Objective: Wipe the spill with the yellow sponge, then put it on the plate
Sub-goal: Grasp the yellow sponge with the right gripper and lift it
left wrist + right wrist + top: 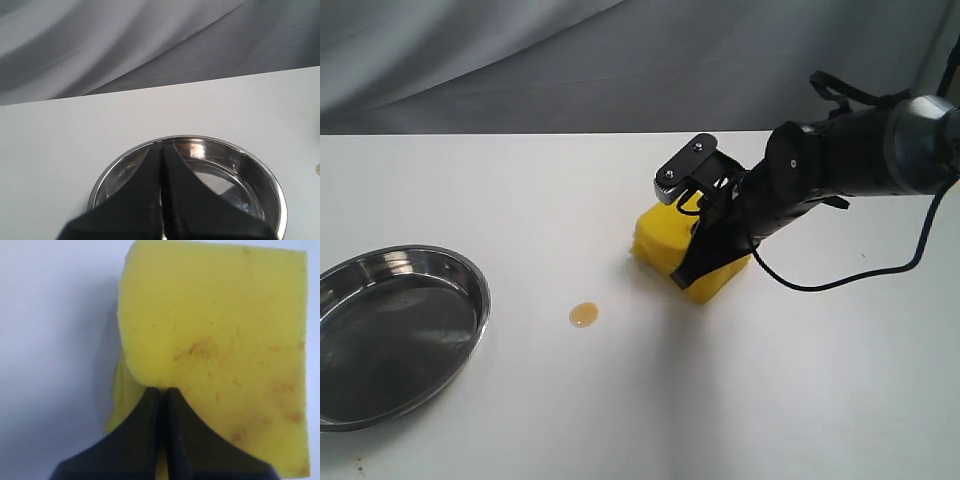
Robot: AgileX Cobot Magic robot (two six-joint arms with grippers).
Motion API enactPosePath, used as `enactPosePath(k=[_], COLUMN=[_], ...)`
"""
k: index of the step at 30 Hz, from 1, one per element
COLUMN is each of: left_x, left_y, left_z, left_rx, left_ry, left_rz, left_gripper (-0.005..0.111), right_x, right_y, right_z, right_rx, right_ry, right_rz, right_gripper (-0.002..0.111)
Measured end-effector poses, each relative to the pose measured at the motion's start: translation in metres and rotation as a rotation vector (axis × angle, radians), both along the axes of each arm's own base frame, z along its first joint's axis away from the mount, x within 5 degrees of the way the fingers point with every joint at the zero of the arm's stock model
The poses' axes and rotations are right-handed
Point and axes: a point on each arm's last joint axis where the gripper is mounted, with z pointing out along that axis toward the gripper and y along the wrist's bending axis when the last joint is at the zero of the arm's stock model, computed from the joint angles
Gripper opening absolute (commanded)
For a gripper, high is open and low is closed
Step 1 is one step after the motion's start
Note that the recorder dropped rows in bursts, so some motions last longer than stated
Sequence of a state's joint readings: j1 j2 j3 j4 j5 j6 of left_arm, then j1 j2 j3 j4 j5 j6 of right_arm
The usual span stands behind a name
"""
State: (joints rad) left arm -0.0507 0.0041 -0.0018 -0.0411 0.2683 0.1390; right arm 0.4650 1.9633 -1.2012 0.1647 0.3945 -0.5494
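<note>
The yellow sponge (660, 240) lies on the white table, right of centre, and shows brownish stains (225, 330) in the right wrist view. My right gripper (695, 255) presses down into it. Its jaws (161, 390) stand almost together, pinching the foam, and the sponge's edge bulges beside them. The spill (584, 314) is a small amber drop on the table, left of the sponge and apart from it. The plate (470, 290), a shiny steel dish, sits at the left edge and holds nothing. My left gripper (161, 147) is held shut and empty short of the plate (225, 170); the exterior view does not show it.
A grey cloth backdrop (620, 60) hangs behind the table's far edge. A black cable (840, 282) loops from the right arm through the air and back up to it, right of the sponge.
</note>
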Motion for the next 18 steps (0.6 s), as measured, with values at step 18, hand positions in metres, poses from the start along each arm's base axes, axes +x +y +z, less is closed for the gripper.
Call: enactPosePath(k=[18], left_x=[0.0], left_y=[0.0], left_z=[0.0], left_rx=[0.0], left_ry=[0.0], left_rz=[0.0], left_gripper=[0.0], right_x=[-0.015], right_y=[0.0], right_z=[0.05], right_rx=[0.069], right_ry=[-0.03], right_rz=[0.001], right_gripper=[0.0])
